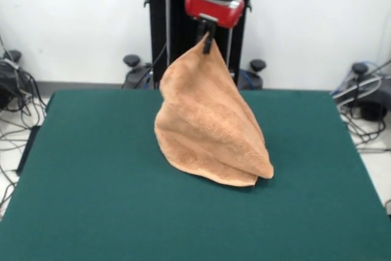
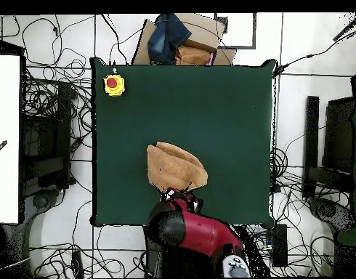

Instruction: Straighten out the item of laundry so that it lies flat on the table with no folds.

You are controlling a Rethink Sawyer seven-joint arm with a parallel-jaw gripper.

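The towel (image 1: 208,126) hangs as a tall cone, pinched at one corner and lifted, its lower folds resting on the table (image 1: 91,181) near the middle, somewhat toward the edge where the arm comes in. In the overhead view it shows as a folded wedge (image 2: 175,167) between the table's centre and that same edge.

The gripper (image 1: 208,40) has its fingers clenched on the towel's top corner; the cloth comes to a point right at the black tips.

The step in hand looks like a lift-and-spread. To do it well, I would keep the grip firm and carry the held corner outward toward an open edge, low enough that the resting hem drags and unrolls on the felt rather than swinging clear. Moving slowly should let the doubled layers peel apart; a quick pull would likely just slide the whole bundle. Letting go only once the cloth is stretched out would avoid a fresh heap.

The towel is orange-tan terry, thick and soft, draped in broad pleats. At the bottom two layers show, one edge curled beneath the other. No stripes or tag can be made out here.

A yellow button box (image 2: 113,84) sits at a far corner, well apart.
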